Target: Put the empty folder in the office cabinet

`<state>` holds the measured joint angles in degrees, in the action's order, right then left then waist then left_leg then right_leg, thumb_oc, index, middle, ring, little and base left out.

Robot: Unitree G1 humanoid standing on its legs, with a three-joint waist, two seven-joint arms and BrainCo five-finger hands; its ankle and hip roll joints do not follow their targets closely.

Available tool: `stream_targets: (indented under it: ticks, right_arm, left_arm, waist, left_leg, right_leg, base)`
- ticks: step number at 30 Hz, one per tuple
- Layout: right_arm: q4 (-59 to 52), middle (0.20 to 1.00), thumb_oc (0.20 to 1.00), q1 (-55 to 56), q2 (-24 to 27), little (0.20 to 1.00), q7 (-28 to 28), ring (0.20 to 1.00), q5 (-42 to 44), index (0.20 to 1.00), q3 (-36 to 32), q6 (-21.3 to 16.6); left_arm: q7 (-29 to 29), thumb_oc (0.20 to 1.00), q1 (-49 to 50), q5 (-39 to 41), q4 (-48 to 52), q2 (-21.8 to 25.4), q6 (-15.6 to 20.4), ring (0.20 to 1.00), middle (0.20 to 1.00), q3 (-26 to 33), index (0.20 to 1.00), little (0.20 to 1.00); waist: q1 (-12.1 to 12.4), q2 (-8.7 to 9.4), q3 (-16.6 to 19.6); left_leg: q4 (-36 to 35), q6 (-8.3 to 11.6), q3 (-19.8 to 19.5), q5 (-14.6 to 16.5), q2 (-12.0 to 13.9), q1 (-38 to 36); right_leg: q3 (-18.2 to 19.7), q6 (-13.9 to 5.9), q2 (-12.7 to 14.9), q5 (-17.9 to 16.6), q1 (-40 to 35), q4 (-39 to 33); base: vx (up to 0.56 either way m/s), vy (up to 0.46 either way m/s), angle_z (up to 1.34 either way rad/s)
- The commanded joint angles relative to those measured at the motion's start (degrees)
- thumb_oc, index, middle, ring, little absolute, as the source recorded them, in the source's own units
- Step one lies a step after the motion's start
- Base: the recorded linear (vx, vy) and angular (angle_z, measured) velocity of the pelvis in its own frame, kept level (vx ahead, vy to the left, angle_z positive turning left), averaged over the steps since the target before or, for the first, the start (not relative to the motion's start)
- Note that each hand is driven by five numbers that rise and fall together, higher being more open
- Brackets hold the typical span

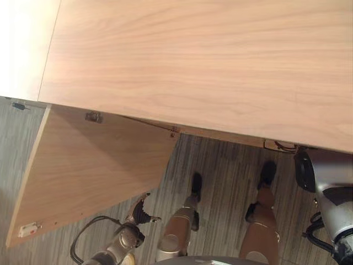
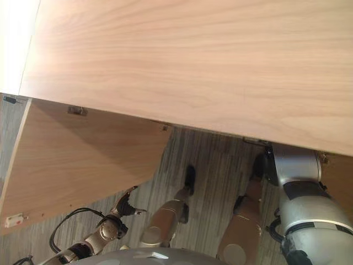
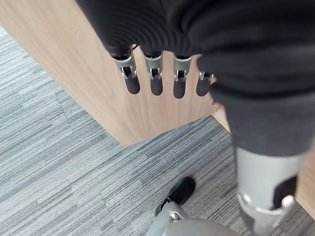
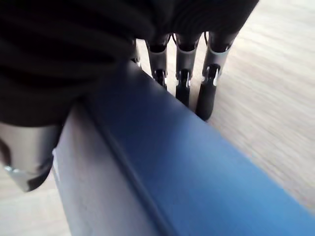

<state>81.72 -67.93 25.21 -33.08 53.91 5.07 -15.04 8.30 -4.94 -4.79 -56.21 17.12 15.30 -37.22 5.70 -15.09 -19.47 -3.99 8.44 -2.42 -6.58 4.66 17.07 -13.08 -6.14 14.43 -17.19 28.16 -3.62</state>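
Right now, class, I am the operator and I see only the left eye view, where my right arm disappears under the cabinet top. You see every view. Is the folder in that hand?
Observer: No. The right wrist view shows the right hand open around the blue folder, with its fingers on one face and the thumb on the other.
Operator: What lies past the fingers?
Observer: A pale wooden surface, close behind them.
Operator: Is the left hand carrying anything?
Observer: No. In the left wrist view the left hand has straight fingers and holds nothing. The open cabinet door is in front of it.
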Motion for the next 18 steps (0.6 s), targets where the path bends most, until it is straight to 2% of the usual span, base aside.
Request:
stream_targets:
  ticks: [1,5,10,18]
  right_arm:
    - [2.1,1.0,1.0,-2.6,-0.3,1.0,0.8,1.0,-3.2,1.0,1.2,0.1]
    - [2.5,1.0,1.0,-1.2,-2.6,1.0,1.1,1.0,-3.3,1.0,0.7,0.6]
    - [1.8,1.0,1.0,0.8,-4.3,1.0,0.5,1.0,-4.6,1.0,0.1,0.3]
    - [-2.1,1.0,1.0,12.1,-10.5,1.0,1.6,1.0,-12.6,1.0,0.9,0.0]
  left_arm:
    - [1.4,1.0,-4.0,0.2,-2.4,4.1,-0.4,1.0,1.0,-3.1,1.0,1.0]
    - [1.9,1.0,-5.8,-0.6,-3.2,4.3,-0.6,1.0,1.0,-3.3,1.0,1.0]
    - [2.3,1.0,-6.8,-1.1,-4.0,4.1,-0.7,1.0,1.0,-3.3,1.0,1.0]
    - [3.1,1.0,-8.8,-2.6,-7.9,2.6,-1.1,1.0,1.0,-1.6,1.0,1.0]
  waist:
    - [3.0,2.47,-1.5]
    - [2.5,3.19,-2.4]
    - [1.9,3.97,-2.8]
    - [0.0,6.94,-3.3]
  left_leg:
    - [8.7,-1.24,-0.5,13.7,-0.5,-5.2]
    - [11.1,-1.64,-0.3,15.1,-2.2,-4.3]
    - [12.7,-1.94,-0.3,15.9,-3.0,-4.0]
    - [16.7,-2.38,-0.4,18.1,-4.3,-4.0]
  right_leg:
    - [4.0,-4.88,3.0,1.9,3.3,3.4]
    - [4.5,-5.15,4.5,0.3,3.1,2.8]
    - [4.7,-5.25,5.1,-0.2,2.5,2.5]
    - [5.0,-5.28,6.7,-1.3,0.1,1.9]
  base:
    - [-0.08,0.034,0.01]
    - [-0.09,0.06,0.04]
    - [-0.05,0.04,0.05]
    - [-0.02,0.017,0.03]
